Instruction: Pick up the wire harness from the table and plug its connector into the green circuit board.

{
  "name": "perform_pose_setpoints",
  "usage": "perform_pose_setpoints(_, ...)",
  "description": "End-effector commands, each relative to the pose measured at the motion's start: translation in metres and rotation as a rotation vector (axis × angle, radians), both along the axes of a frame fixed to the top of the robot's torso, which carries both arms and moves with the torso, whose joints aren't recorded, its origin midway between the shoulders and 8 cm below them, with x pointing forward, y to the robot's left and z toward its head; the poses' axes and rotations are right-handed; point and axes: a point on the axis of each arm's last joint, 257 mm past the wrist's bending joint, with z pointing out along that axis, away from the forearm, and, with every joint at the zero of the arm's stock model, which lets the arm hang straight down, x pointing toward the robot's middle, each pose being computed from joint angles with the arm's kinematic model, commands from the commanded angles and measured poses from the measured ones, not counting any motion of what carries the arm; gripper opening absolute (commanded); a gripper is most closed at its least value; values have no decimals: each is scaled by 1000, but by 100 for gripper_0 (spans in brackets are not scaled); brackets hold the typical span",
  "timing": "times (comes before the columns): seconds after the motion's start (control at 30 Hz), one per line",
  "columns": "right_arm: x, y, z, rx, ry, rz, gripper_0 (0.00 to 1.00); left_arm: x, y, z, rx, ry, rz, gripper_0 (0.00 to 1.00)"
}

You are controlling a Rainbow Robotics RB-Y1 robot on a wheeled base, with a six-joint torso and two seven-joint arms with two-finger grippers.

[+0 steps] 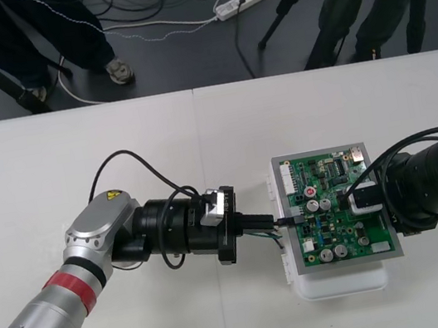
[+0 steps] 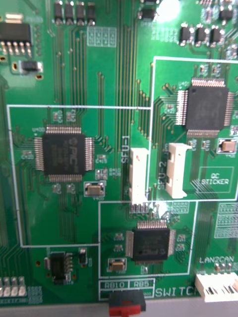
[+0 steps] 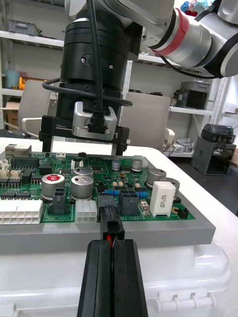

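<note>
The green circuit board (image 1: 336, 212) sits on its white base (image 1: 340, 283) at the table's right. My left gripper (image 1: 277, 221) reaches in level from the left and is shut on the wires just behind the harness's black plug (image 3: 111, 225), with a red wire showing between its fingers (image 3: 126, 277). The plug (image 1: 290, 219) is pressed against a black socket on the board's (image 3: 124, 183) left edge; how deep it sits I cannot tell. Short wires (image 1: 277, 240) trail under the gripper. My right gripper (image 3: 83, 143) hangs over the right edge of the board (image 2: 119, 74), fingers apart and holding nothing.
White connectors (image 3: 20, 212) and grey capacitors (image 3: 52, 184) stand close beside the plug on the board. The base's grey rim (image 3: 148, 233) lies just under the plug. Bare table stretches left of the board and behind it.
</note>
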Motion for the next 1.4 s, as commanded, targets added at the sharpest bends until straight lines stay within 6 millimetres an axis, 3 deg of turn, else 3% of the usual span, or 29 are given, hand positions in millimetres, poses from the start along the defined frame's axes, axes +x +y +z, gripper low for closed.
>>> perform_pose_setpoints(0.03,4,23,11,30,-26,26,100,3,-24,18,-31,-98,-18,0)
perform_pose_setpoints(1.4,3,25,11,33,-25,37,100,2,-32,14,-27,-131,-12,0)
